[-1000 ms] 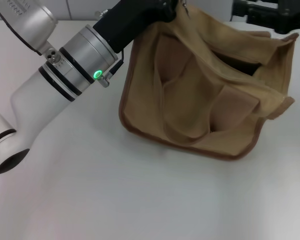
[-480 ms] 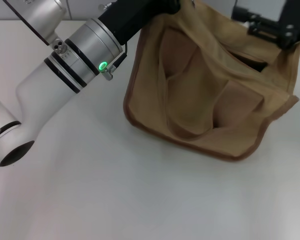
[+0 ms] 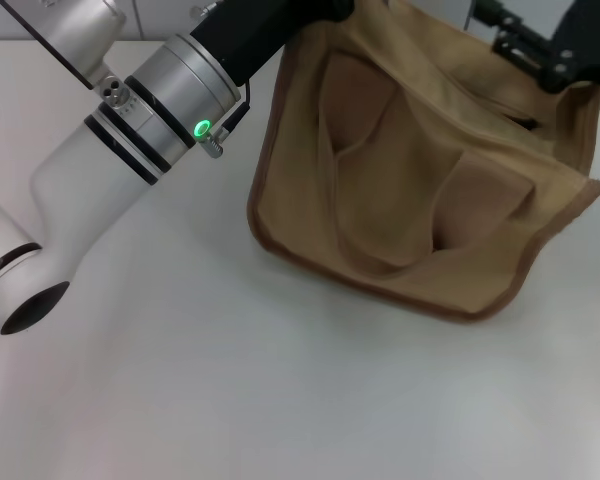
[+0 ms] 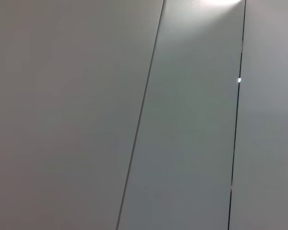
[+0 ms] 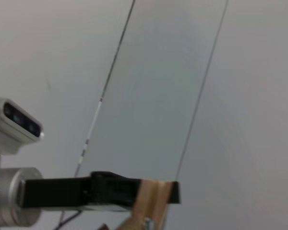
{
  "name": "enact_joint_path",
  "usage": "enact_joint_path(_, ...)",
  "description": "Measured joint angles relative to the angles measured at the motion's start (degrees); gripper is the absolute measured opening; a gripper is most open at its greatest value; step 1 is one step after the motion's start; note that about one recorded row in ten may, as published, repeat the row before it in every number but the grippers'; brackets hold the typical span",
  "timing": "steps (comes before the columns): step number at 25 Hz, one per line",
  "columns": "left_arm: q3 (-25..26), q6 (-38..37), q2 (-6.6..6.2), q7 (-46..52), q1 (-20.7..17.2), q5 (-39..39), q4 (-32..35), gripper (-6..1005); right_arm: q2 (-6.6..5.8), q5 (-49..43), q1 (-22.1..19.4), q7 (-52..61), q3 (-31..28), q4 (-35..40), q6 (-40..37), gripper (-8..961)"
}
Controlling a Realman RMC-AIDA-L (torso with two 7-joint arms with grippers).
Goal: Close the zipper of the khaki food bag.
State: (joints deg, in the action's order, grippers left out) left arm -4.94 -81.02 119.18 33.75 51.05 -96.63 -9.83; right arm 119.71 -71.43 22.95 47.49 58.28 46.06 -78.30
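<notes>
The left gripper [image 3: 342, 8] is at the far left top corner of the khaki food bag [image 3: 420, 180], and the right wrist view shows its dark fingers [image 5: 110, 190] against a khaki strip of the bag, so it seems closed on the cloth there. This hold probably anchors one end of the bag and keeps the top edge stretched. The right gripper [image 3: 540, 45] is at the opposite top corner, touching the bag's upper edge, but whether its fingers are closed cannot be told. Below both grippers, the bag hangs tilted toward the camera with its lower edge on the white table [image 3: 230, 380]; the front pocket sags between them. The zipper itself is not visible in the head view. Near the left gripper, a small silver piece [image 5: 145, 222] hangs, perhaps the pull tab.
</notes>
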Motion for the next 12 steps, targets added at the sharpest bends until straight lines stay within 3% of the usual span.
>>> enact_joint_path(12,0.0,0.8,0.0,0.0,0.2,0.0,-0.5,40,0.0,6.5,0.8,-6.9,5.7,-5.0,-0.1,585)
